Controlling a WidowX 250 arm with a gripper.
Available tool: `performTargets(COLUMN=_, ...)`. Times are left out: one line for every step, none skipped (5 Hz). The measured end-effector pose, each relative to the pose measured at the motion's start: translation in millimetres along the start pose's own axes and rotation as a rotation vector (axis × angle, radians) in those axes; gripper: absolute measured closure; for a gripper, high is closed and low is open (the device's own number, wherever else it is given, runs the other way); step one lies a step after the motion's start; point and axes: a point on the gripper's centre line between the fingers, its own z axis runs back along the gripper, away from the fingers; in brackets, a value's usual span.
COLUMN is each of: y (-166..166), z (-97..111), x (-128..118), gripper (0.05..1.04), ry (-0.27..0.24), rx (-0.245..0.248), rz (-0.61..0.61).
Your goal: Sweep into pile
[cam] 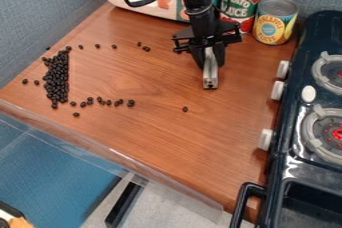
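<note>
Beans (57, 78) lie heaped well apart from the pincer (210, 62), strays nearer; it is clamped on a silvery bar (210, 76).

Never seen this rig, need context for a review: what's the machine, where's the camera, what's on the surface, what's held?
The machine is a black robot arm entering from the top edge, with a two-finger gripper hanging over the work. There is one picture, from a fixed camera looking down at a slant.

On the wood-look counter are small dark beans: a dense cluster at image left, a loose row below it, and a few strays. The task is to sweep them into a pile.

The gripper holds a narrow silvery piece, probably the sweeping tool. Behind are two cans; at image right is a toy stove.
</note>
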Motion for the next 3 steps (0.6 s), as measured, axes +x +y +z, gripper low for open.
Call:
performTargets(y=15.8, z=2.0, x=5.0, gripper=0.706, ry=-0.007, rx=0.007, rz=0.036)
performTargets(y=61.5, z=10.0, x=15.5, gripper=0.706, ry=-0.024, rx=0.030, rz=0.135)
performTargets(y=94.5, z=19.4, x=15.2, gripper=0.706, ry=-0.030, rx=0.049, rz=0.180)
